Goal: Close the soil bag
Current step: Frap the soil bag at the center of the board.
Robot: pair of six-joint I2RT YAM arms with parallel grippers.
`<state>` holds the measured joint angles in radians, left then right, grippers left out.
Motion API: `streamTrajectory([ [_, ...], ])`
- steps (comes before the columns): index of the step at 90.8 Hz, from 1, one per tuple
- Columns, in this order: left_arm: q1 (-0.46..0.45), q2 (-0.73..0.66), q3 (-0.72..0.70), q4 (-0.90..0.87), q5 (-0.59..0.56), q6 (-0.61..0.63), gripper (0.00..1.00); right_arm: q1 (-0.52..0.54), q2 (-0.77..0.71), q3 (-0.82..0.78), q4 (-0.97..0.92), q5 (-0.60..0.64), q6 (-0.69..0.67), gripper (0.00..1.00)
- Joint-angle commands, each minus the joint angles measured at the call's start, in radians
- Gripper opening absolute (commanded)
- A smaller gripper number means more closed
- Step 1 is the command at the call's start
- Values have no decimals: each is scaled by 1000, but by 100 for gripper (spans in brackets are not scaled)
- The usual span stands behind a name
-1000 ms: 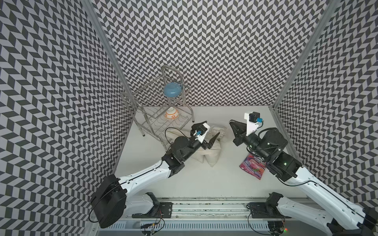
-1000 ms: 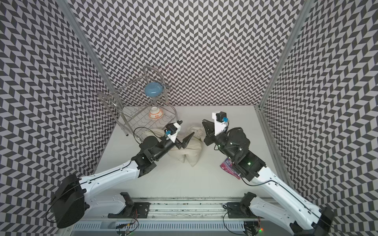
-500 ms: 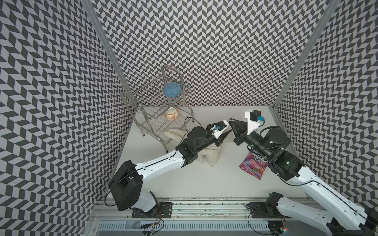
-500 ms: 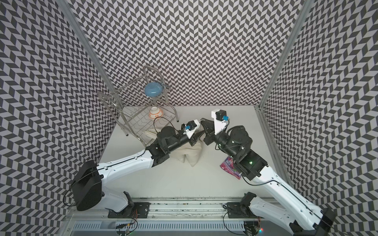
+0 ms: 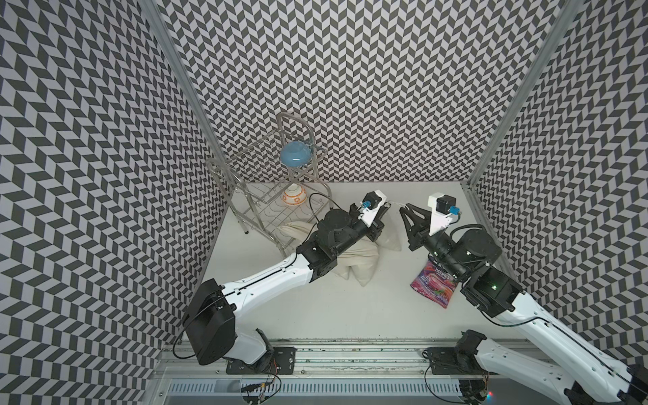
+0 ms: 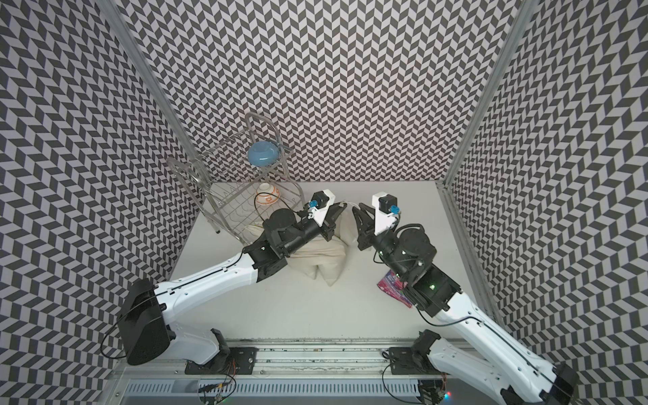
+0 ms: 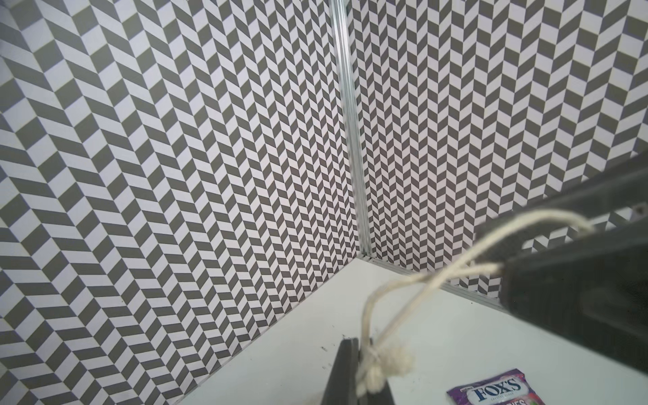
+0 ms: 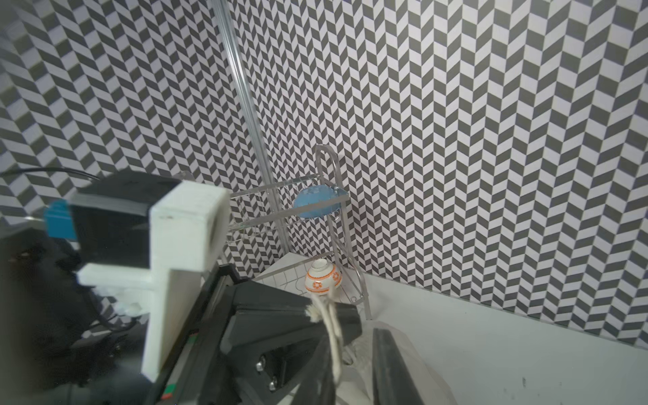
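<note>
The cream cloth soil bag lies mid-table, partly under my left arm. Its white drawstring runs up from the bag's mouth between my two grippers. My left gripper is shut on the drawstring's knotted end. Close beside it, tip to tip, my right gripper has its jaws apart, and the drawstring lies along one finger. Bag fabric shows below the right fingers.
A wire dish rack stands at the back left, touching the bag, with a blue bowl on top and an orange-and-white bowl below. A purple candy packet lies under my right arm. Patterned walls close three sides.
My left arm swung right from over the bag to the drawstring's end and its jaws closed on the knot. My right gripper's jaws have parted; that arm barely moved.
</note>
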<state>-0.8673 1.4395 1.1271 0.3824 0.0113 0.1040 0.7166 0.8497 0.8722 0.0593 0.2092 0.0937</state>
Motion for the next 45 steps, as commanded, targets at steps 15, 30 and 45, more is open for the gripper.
streamTrajectory([
  [15,45,6,176,-132,65,-209,0,-2,-37,-315,442,-11,-110,57],
  [30,47,-6,182,-135,98,-257,0,-2,82,-257,478,-100,-180,60],
  [45,48,-7,181,-140,110,-280,0,-2,170,-207,566,-109,-193,60],
])
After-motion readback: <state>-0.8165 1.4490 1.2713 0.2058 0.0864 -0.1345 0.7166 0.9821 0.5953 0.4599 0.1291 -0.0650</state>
